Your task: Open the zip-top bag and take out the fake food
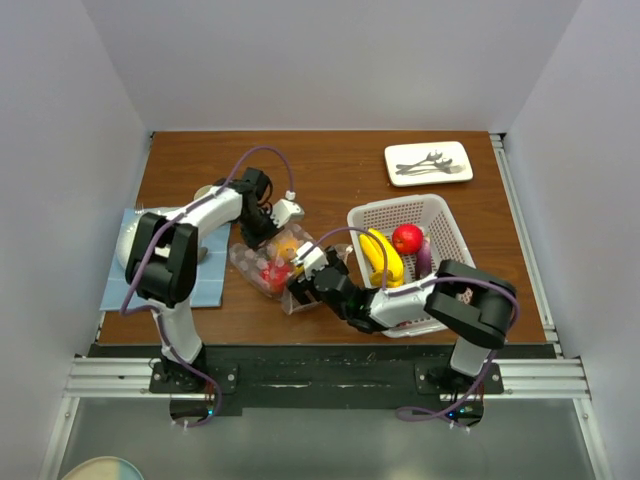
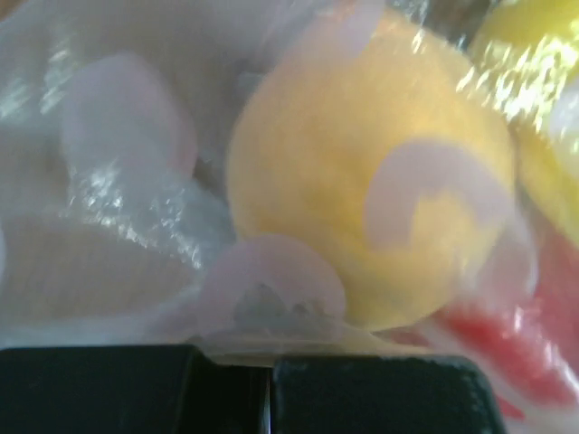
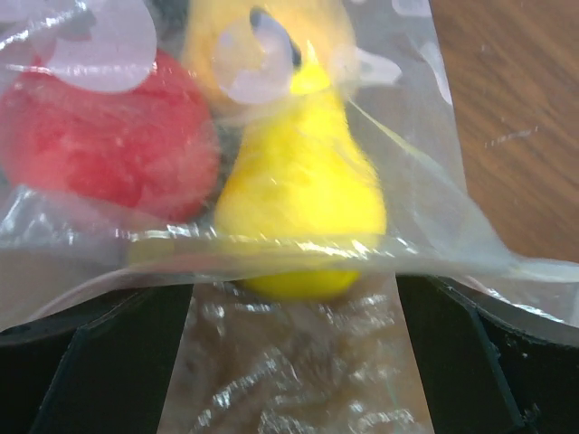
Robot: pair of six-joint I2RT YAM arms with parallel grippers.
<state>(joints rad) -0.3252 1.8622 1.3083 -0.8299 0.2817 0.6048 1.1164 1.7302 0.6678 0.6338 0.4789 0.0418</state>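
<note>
The clear zip-top bag (image 1: 262,270) lies on the wooden table between both arms, holding fake food. In the left wrist view an orange ball (image 2: 362,181) and a red piece (image 2: 507,357) show through the plastic. My left gripper (image 1: 268,232) (image 2: 270,362) is shut on the bag's far edge. My right gripper (image 1: 298,285) (image 3: 294,298) stands open at the bag's near end, its fingers (image 3: 90,362) wide apart with loose plastic lying between them. Just beyond the zip strip (image 3: 271,249) sit a yellow piece (image 3: 298,199) and a red piece (image 3: 99,136) inside the bag.
A white perforated basket (image 1: 400,205) right of the bag holds a yellow banana (image 1: 380,258) and a red apple (image 1: 406,238). A white plate (image 1: 428,163) with cutlery lies at the back right. A blue cloth (image 1: 125,280) lies at the left.
</note>
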